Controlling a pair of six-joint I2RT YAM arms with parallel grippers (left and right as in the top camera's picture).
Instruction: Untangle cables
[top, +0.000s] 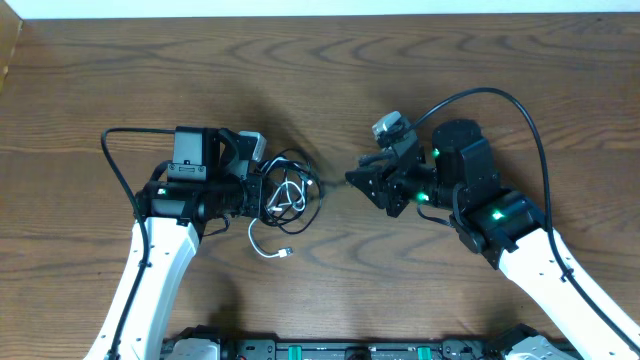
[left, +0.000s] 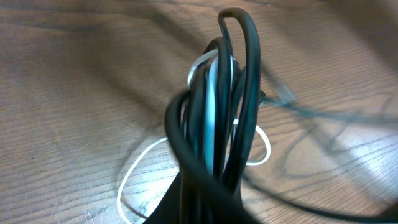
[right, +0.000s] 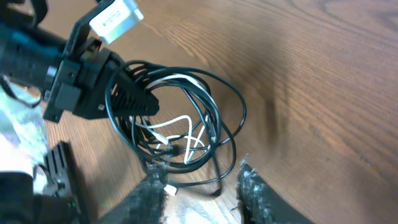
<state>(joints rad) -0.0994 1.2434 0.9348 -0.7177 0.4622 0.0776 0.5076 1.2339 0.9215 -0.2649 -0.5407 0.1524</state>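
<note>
Overhead shows the wood counter (top: 320, 70) under both arms. The left fingers (right: 140, 99) are clamped tight on the black cable (left: 250, 74). Its loops bunch upward with the white cable (left: 210, 93) threaded through. The right fingers (top: 352, 180) stand parted and empty, just beside the tangle.

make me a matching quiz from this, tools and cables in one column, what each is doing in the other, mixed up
1 left tool
2 right tool
3 black cable
4 white cable

a loose end curls in the air
b open, facing the loops
c clamped shut, holding loops
d forms the wide outer loops

Pairs: 1-c, 2-b, 3-d, 4-a
</note>
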